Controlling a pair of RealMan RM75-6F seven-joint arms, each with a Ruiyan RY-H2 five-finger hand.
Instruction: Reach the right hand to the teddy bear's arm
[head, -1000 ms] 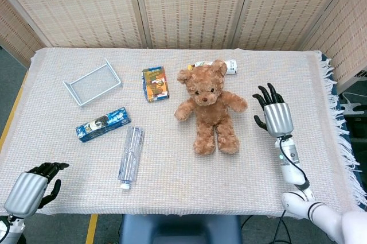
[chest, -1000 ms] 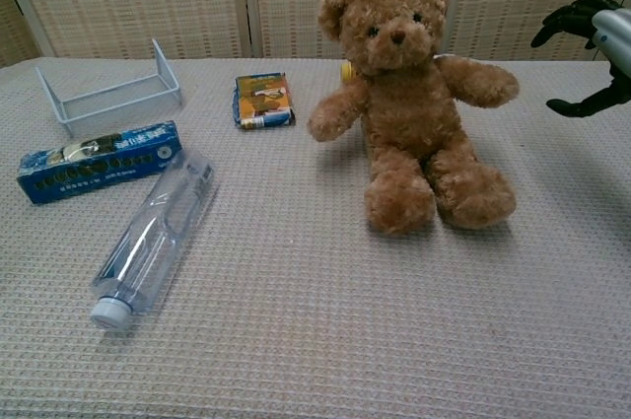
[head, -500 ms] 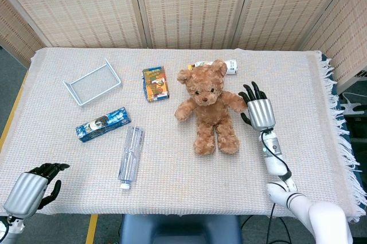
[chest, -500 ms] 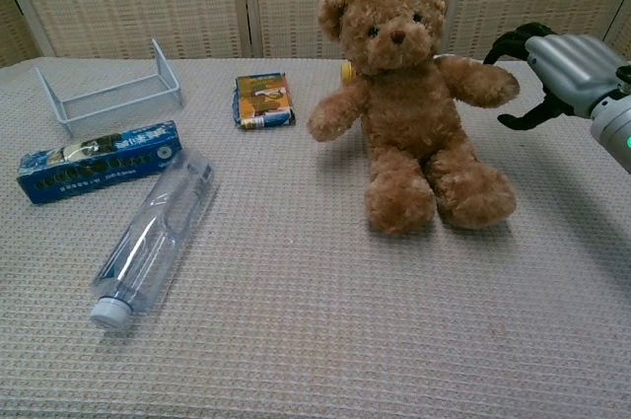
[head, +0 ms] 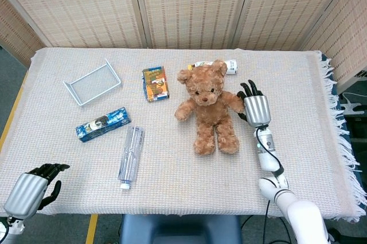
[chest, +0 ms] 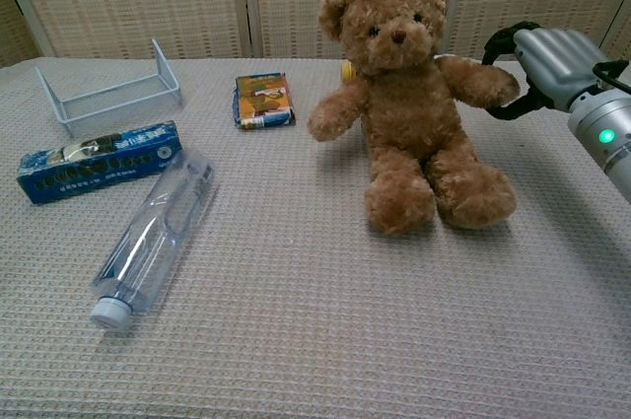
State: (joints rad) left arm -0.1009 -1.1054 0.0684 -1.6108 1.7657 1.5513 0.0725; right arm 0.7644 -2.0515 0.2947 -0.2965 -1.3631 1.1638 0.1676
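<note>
A brown teddy bear [head: 206, 106] [chest: 409, 104] sits upright in the middle of the table, facing me. Its arm [head: 234, 101] [chest: 473, 79] on the right side of the views sticks out sideways. My right hand [head: 255, 106] [chest: 547, 54] is at the end of that arm, its fingers curved over the paw from above and its thumb below; nothing is gripped. It touches the paw or is just short of it. My left hand [head: 28, 189] hangs off the table's near left corner, holding nothing, and shows only in the head view.
A clear plastic bottle [head: 131, 155] [chest: 158, 237] lies left of the bear, with a blue box [head: 103, 124] and a white wire rack [head: 92, 82] beyond it. A colourful small box [head: 155, 83] lies by the bear's head; a white bottle [head: 229, 66] lies behind it.
My right hand has moved left across the table, from well clear of the bear to the end of its arm. The bear and my left hand have stayed put.
</note>
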